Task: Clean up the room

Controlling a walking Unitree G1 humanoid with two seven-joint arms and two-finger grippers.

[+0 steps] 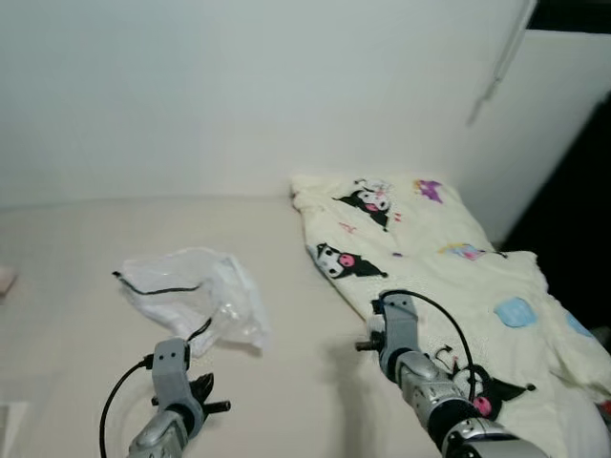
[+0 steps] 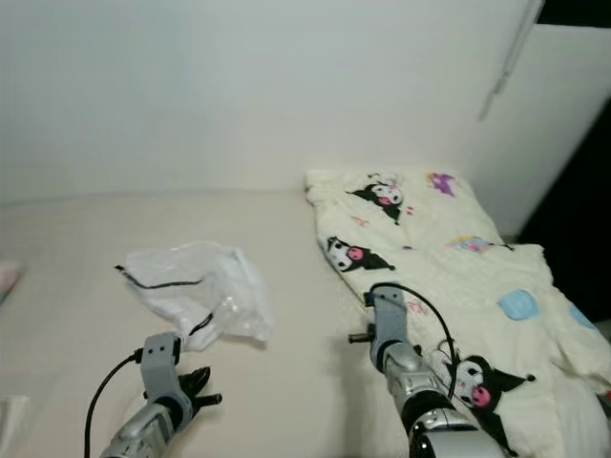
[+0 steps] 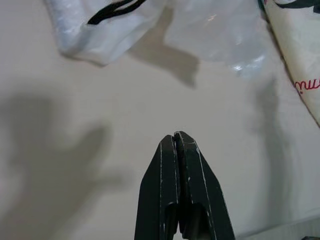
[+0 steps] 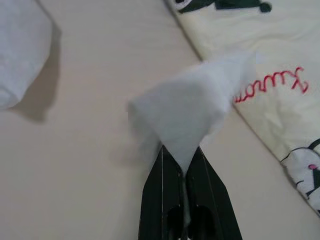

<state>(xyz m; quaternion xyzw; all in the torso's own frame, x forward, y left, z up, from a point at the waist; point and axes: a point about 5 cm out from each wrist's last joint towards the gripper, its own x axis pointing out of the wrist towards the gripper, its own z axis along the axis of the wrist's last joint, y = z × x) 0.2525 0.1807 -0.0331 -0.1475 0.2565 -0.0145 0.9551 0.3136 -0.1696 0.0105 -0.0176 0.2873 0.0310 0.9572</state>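
Observation:
A crumpled clear plastic bag (image 1: 196, 296) with a black drawstring lies on the cream bed surface (image 1: 76, 239), ahead of my left arm. My left gripper (image 1: 212, 401) hovers just short of it, shut with nothing between its fingers (image 3: 175, 150). To the right lies a pale yellow blanket (image 1: 430, 248) printed with cartoon figures. My right gripper (image 4: 180, 150) hangs over the bed by the blanket's left edge, shut on a piece of white tissue (image 4: 192, 107) that fans out beyond its fingertips.
A white wall (image 1: 239, 95) runs along the far side of the bed. A dark gap (image 1: 582, 210) lies past the blanket on the right. A small pink object (image 1: 5, 279) peeks in at the left edge.

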